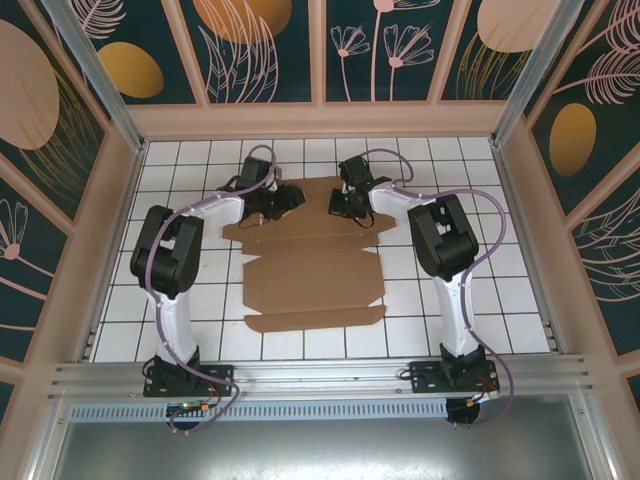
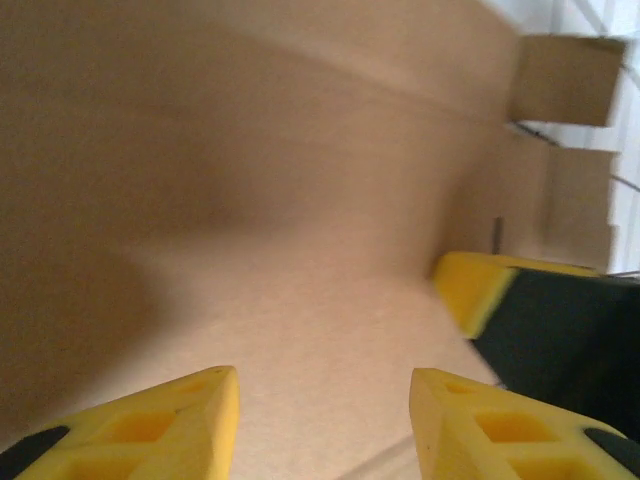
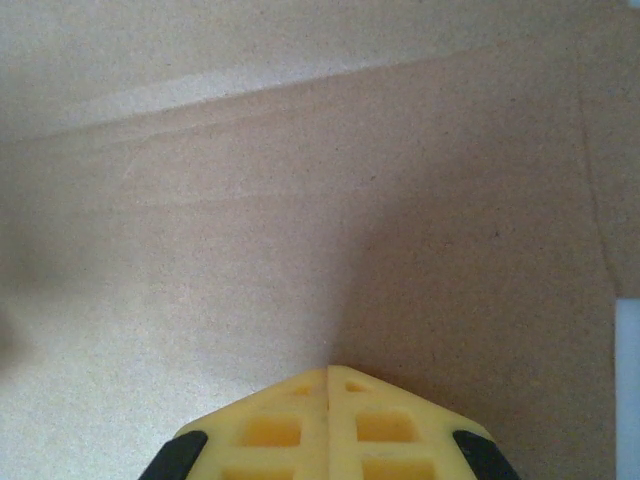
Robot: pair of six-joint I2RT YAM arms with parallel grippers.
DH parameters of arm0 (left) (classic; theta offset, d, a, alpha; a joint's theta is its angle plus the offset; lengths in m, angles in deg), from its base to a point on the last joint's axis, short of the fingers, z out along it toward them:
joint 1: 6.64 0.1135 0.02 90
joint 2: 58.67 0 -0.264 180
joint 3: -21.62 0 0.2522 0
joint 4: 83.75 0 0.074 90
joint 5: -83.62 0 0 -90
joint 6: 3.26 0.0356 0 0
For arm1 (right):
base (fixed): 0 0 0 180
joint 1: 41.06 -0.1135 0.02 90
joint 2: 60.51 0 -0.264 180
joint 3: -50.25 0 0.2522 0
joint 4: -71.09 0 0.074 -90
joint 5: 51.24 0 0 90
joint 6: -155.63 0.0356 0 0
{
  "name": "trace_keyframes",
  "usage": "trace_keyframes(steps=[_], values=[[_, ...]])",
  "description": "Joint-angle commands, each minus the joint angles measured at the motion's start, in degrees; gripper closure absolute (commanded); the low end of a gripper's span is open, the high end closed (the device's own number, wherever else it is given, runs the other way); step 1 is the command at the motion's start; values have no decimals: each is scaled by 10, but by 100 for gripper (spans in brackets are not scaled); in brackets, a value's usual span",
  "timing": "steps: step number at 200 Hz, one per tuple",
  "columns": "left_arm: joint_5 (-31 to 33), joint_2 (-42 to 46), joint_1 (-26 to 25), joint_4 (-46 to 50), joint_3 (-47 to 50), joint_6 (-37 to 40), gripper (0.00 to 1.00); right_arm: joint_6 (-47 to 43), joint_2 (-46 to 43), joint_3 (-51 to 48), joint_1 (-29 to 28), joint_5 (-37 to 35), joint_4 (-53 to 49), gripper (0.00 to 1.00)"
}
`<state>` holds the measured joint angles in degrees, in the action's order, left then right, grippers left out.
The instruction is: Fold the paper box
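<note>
The paper box (image 1: 310, 275) lies unfolded on the white tiled table, a brown cardboard sheet with flaps and crease lines. Both grippers are over its far part. My left gripper (image 1: 282, 204) is at the far left panel. In the left wrist view its yellow fingers (image 2: 190, 420) stand apart, with bare cardboard (image 2: 300, 250) beyond them and nothing between them. My right gripper (image 1: 347, 200) is over the far middle. In the right wrist view it (image 3: 328, 374) is shut, its tip against the cardboard (image 3: 300, 200). A finger of the right gripper (image 2: 480, 285) shows in the left wrist view.
The white tiled table (image 1: 480, 300) is walled by a wooden frame with patterned panels (image 1: 260, 50) on the left, right and far sides. A metal rail (image 1: 320, 375) runs along the near edge by the arm bases. Two box tabs (image 2: 565, 80) lie flat beside the right gripper.
</note>
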<state>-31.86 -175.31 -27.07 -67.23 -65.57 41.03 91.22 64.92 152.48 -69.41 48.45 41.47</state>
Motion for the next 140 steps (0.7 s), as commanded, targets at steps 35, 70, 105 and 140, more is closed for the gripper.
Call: trace_keyframes(steps=[35,70,105,140], values=[[39,-36,-1,-17,23,-26,52,-15,-51,-43,22,35,-31,91],[49,-38,-1,-21,37,-32,53,-25,-133,-78,93,-10,-40,51],[48,-38,-1,-25,41,-36,53,-51,-154,-99,137,-152,-82,35],[43,-39,-1,-28,39,-37,53,-46,-154,-147,168,-109,-43,34]])
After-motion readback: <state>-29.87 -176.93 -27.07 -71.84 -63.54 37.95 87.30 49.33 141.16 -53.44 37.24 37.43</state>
